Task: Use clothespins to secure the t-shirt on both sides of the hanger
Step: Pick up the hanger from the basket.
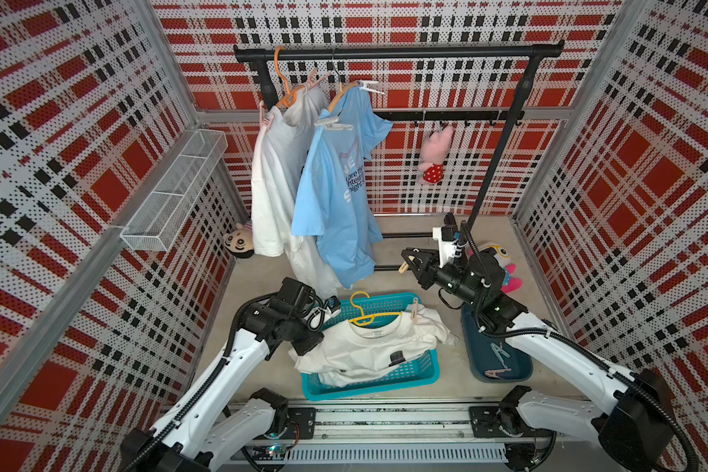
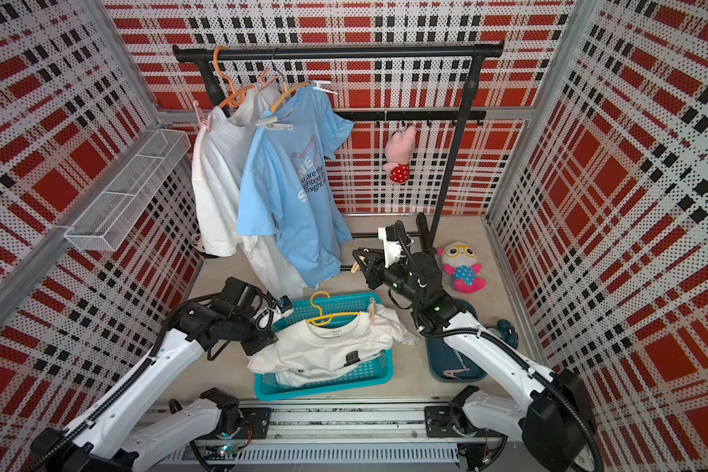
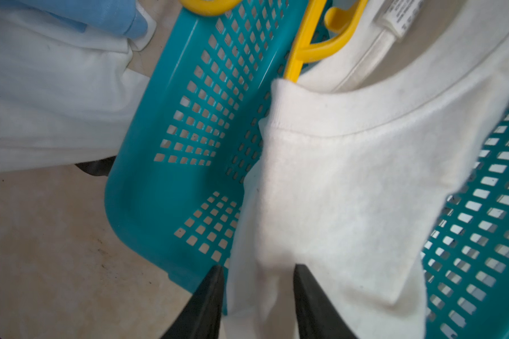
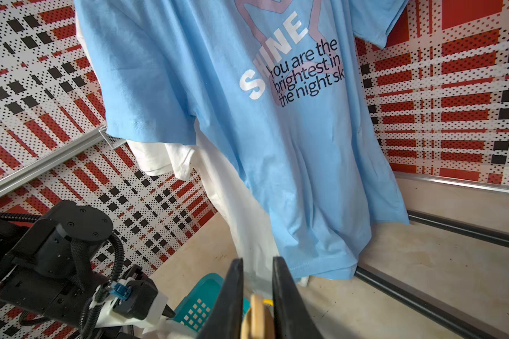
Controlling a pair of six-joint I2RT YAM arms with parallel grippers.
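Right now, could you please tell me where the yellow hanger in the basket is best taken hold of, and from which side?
Probably the bare neck just below the hook of the yellow hanger, from above. It lies flat over the teal basket, and the white t-shirt covers part of its arms, so only hook, neck and a stretch of arm are exposed.

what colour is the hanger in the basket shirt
Yellow. The yellow plastic hanger shows best in the left wrist view.
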